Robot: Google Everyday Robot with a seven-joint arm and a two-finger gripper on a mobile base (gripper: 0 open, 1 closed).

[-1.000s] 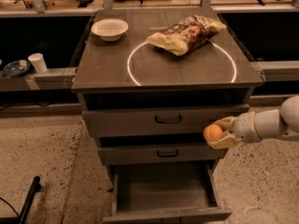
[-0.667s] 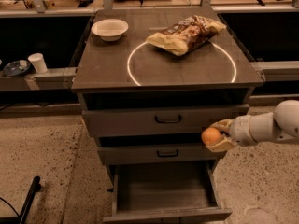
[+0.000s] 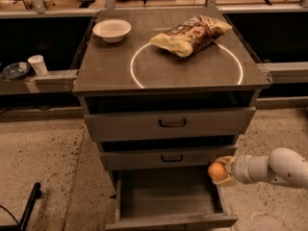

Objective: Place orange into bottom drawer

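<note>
— Grey metal from top to bottom, operator: your cabinet (image 3: 110, 69) has a flat matte top and three box-fronted drawers. What do you want first?

— The orange. Where is it?

— The orange (image 3: 216, 171) is small, round and smooth-skinned. It sits in your gripper (image 3: 219, 171), whose pale fingers are clamped onto it from the right. You have it at the right wall of the bottom drawer (image 3: 168, 222), near the back corner and just below the middle drawer (image 3: 139, 160). It is off the tray floor.

— And the drawer itself?

— It is pulled out towards you: a plain rectangular tray with thin upright walls and a dull grey floor. The middle drawer and the top drawer (image 3: 130, 125) above it are pushed in, each with a slim black loop handle.

— What's on top?

— A thin white ring (image 3: 136, 78) is marked on the surface. A crinkled yellow-brown chip bag (image 3: 190, 33) lies across the ring's far edge. A shallow white bowl (image 3: 111, 30) stands at the back left, well apart from the bag, and I can't tell you what it holds.

— Anything else around you?

— Your arm (image 3: 276, 167) is a smooth, rounded white tube coming in from the right. The floor (image 3: 43, 158) is speckled stone. On the low ledge to the left, a white cup (image 3: 37, 64) stands just beside a dark dish (image 3: 15, 70).
</note>
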